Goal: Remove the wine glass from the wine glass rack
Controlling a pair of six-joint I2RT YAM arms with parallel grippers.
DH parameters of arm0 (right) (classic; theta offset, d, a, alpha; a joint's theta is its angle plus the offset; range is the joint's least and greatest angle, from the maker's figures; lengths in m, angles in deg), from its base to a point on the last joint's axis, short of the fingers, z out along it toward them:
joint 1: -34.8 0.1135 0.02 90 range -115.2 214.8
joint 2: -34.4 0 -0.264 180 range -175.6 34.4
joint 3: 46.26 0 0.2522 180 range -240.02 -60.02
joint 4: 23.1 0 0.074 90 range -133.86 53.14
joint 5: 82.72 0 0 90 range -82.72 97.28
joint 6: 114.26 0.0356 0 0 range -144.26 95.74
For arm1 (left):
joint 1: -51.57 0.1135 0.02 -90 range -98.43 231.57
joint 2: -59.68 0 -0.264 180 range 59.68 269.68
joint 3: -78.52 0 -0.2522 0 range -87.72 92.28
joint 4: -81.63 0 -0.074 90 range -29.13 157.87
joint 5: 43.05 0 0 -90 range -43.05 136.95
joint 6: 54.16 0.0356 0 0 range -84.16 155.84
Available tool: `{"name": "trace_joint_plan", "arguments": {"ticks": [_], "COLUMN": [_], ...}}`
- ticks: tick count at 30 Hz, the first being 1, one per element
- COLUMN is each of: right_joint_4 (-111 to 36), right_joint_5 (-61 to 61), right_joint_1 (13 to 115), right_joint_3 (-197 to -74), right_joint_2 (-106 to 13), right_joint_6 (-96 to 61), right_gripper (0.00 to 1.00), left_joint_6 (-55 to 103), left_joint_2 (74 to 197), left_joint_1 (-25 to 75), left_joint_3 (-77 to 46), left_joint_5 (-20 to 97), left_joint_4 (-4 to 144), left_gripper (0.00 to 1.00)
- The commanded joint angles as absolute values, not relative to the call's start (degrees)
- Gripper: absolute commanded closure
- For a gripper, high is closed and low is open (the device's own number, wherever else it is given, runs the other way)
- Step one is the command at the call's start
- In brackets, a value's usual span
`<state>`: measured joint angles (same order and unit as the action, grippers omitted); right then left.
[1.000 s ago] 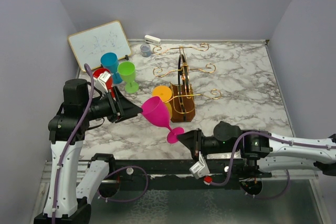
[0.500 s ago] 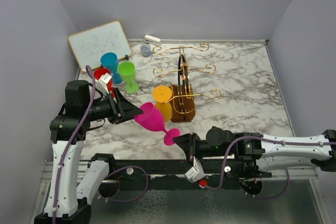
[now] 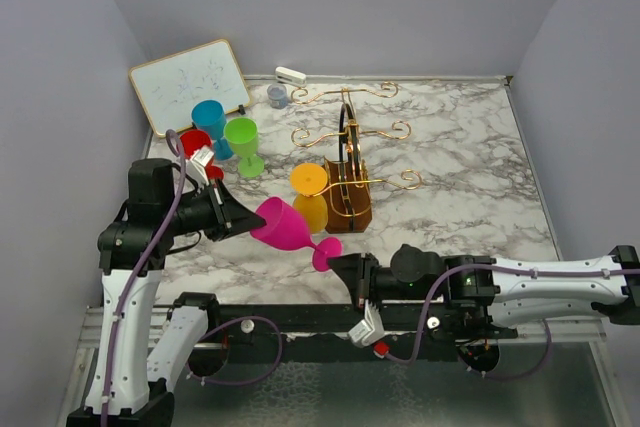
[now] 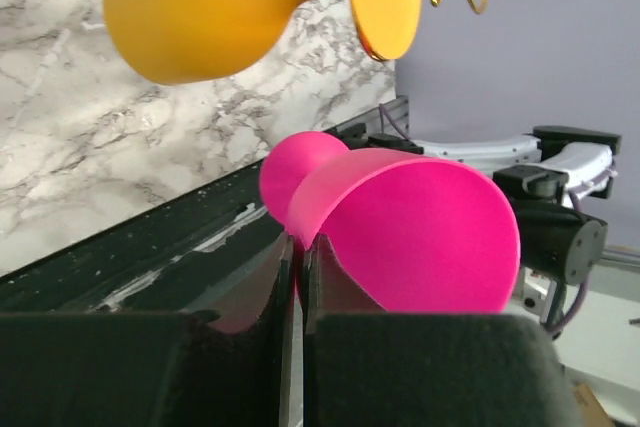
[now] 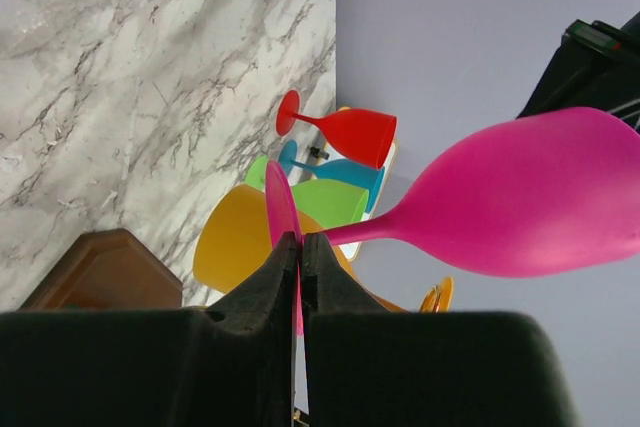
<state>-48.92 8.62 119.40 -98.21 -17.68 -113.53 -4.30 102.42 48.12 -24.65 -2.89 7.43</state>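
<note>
Over the marble counter [image 3: 460,177], the pink wine glass [image 3: 283,227] has drifted further left, lying tilted and clear of the wine glass rack [image 3: 347,172]; left jaws are clamped on its bowl rim, right jaws on its foot; removal looks done; an orange glass [image 3: 310,183] hangs behind.

— Where could I pass?
— Right of the wine glass rack [image 3: 350,209], the tabletop [image 3: 470,177] lay open.
— And on my left?
— The orange glass [image 3: 309,179] hung off the rack there; green glass [image 3: 241,133], blue glass [image 3: 208,115] and red glass [image 3: 190,137] crowded behind.
</note>
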Motion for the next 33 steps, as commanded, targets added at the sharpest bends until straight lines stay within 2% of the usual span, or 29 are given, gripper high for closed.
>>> {"name": "trace_joint_plan", "arguments": {"ticks": [1, 2, 6, 9, 13, 21, 24, 28, 33], "right_joint_4": [-45.7, -45.7, -47.1, -49.7, -53.7, -57.9, -58.3, -57.9, -56.9], "right_joint_5": [11.5, 11.7, 12.2, 12.4, 12.3, 13.5, 14.0, 14.1, 14.3], "right_joint_1": [119.8, 119.8, 119.8, 119.8, 119.8, 119.8, 119.8, 119.8, 119.8], "right_joint_3": [-97.6, -97.6, -97.4, -97.2, -98.1, -101.5, -101.7, -101.4, -101.3], "right_joint_2": [-16.6, -16.4, -15.2, -13.5, -10.6, -8.6, -9.1, -9.4, -9.7], "right_joint_6": [-113.6, -113.4, -111.1, -108.5, -104.7, -102.3, -102.2, -101.9, -101.3], "right_gripper": [0.99, 0.97, 0.64, 0.47, 0.46, 0.48, 0.49, 0.51, 0.52], "left_joint_6": [-2.9, -2.7, -1.0, 0.9, 2.2, -0.2, -0.6, -0.8, -0.7], "left_joint_2": [101.7, 101.8, 102.5, 103.7, 106.8, 111.7, 114.7, 117.9, 117.9], "left_joint_1": [47.9, 47.9, 47.9, 47.9, 47.9, 47.8, 47.8, 47.6, 47.6], "left_joint_3": [-24.9, -24.7, -21.6, -15.6, -3.6, 17.7, 24.0, 27.2, 24.9], "left_joint_5": [-3.2, -2.8, 2.8, 10.0, 21.0, 30.9, 30.6, 27.0, 30.7], "left_joint_4": [5.9, 5.6, 2.6, -0.7, -4.2, -0.6, 0.4, 0.1, 1.9], "left_gripper": [1.0, 1.0, 1.0, 1.0, 1.0, 1.0, 1.0, 1.0, 1.0]}}
